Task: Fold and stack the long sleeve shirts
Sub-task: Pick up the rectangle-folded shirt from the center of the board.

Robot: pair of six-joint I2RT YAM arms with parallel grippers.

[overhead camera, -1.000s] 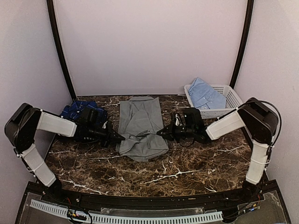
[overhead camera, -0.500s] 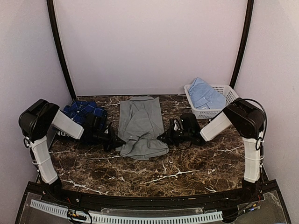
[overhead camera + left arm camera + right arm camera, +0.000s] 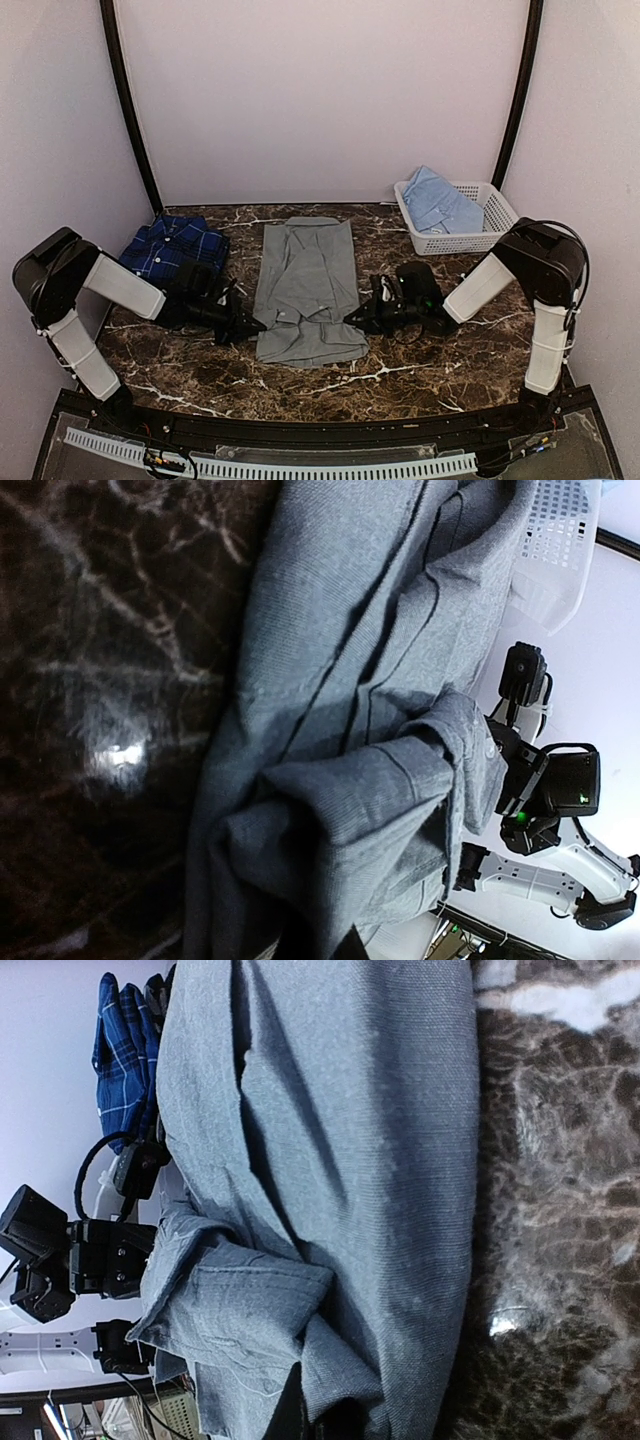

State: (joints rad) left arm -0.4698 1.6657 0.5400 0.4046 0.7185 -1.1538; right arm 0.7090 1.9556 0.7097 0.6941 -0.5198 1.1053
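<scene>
The grey shirt (image 3: 305, 290) is lying lengthwise in the middle of the counter (image 3: 420, 370). The left tool (image 3: 256, 325) and right tool (image 3: 352, 320) are each pinching shut on bunched cloth at its near side edges. It is looking light, limp and quick to wrinkle, sagging wherever unsupported, so gripping two matching edge points, as here, is probably keeping the fold even.

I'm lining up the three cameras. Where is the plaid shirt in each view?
Top external: plaid shirt left of the grey shirt.
Left wrist: not in it.
Right wrist: top left corner, beyond the grey shirt.
Landmark: the grey shirt, in all three views.
</scene>
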